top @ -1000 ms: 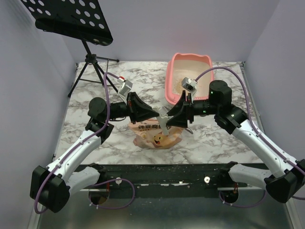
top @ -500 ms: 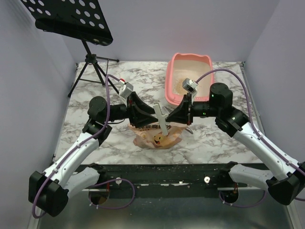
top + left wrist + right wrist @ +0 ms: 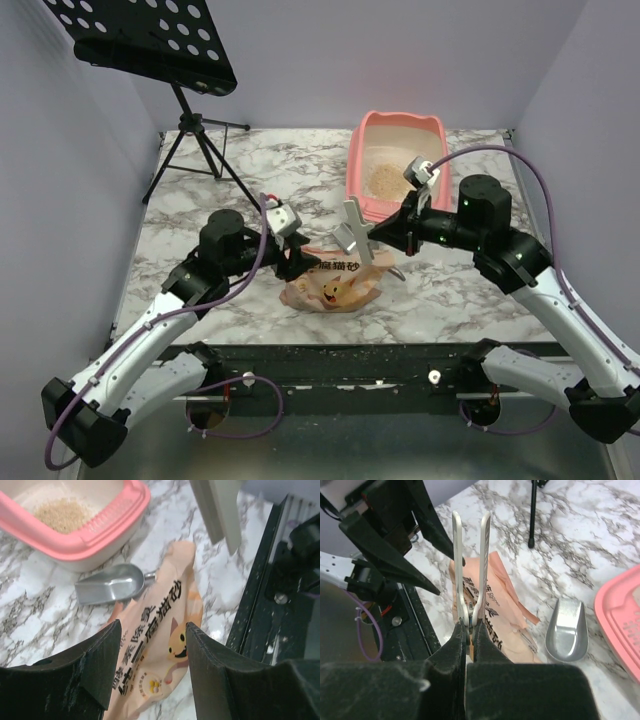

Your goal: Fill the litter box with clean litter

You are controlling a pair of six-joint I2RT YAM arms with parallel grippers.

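Note:
The pink litter box (image 3: 357, 170) stands at the back, right of centre, with a small pile of tan clean litter (image 3: 385, 178) inside; the left wrist view also shows the box (image 3: 107, 527) and the litter (image 3: 62, 514). My right gripper (image 3: 469, 630) is shut on the handle end of a white spring clip (image 3: 470, 555), whose two long arms stand apart, held above the orange printed bag (image 3: 335, 285). My left gripper (image 3: 152, 645) hangs open over the bag (image 3: 160, 630) with nothing between its fingers.
A grey metal scoop (image 3: 107, 584) lies on the marble between the bag and the litter box, also seen in the right wrist view (image 3: 566, 630). A black music stand (image 3: 150, 40) on a tripod (image 3: 195, 140) occupies the back left. A black rail (image 3: 350, 355) runs along the near edge.
The left gripper opened, let go of the clip and drew back down and left over the bag. The right gripper shut on the clip and carried it up and slightly right.

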